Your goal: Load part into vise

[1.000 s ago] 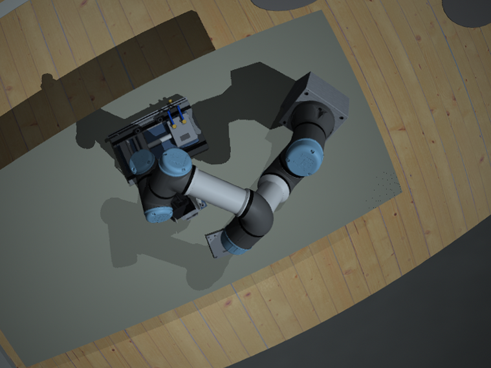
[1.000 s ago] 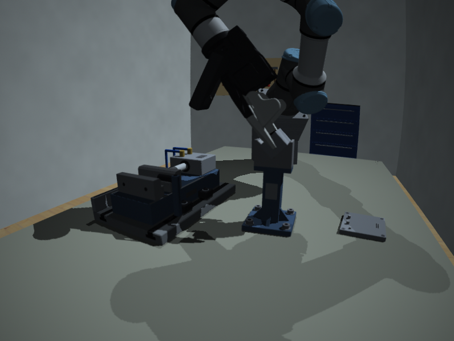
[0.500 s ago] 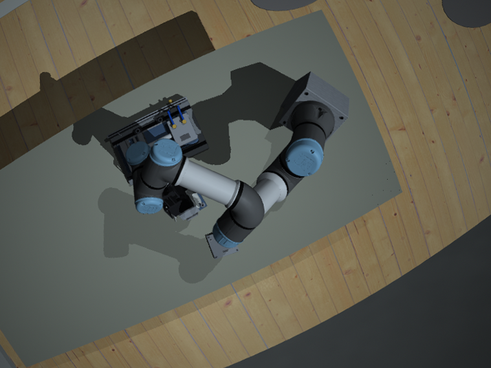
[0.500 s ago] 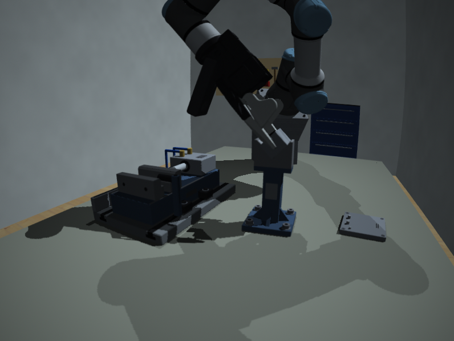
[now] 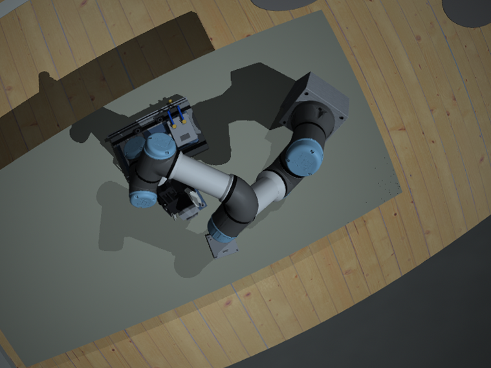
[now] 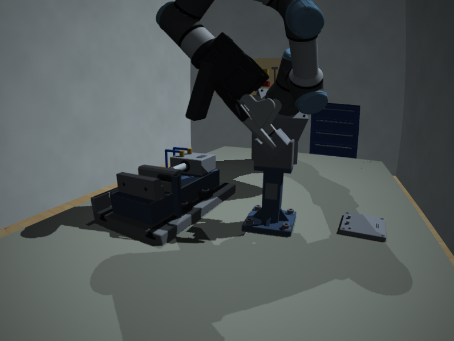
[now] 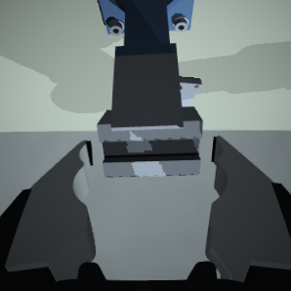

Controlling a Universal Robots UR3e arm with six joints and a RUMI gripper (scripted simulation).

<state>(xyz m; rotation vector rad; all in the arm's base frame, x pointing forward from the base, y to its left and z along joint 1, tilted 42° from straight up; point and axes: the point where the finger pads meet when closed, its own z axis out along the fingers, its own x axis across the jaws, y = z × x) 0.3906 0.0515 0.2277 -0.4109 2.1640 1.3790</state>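
Note:
The part [image 7: 151, 157] [image 6: 273, 152], a grey block, lies in the V-block on top of its pedestal [image 6: 271, 194]. In the wrist view a dark groove runs along the side of the part that faces the camera. My gripper [image 7: 151, 141] is open, tilted down at the V-block, with one fingertip on each side of the part's ends and a gap on both sides. In the exterior view the gripper [image 6: 269, 136] reaches the V-block's notch next to the part [image 6: 282, 136]. The vise [image 6: 161, 194] stands open and empty to the left. The infeed plate [image 6: 362, 226] is bare.
The air cylinder [image 6: 192, 163] with blue hoses sits at the vise's far end. From above, the arm's wrist covers part of the vise [image 5: 160, 126], and the elbow hangs over the infeed plate [image 5: 222, 245]. The robot base [image 5: 314, 102] is at the table's back.

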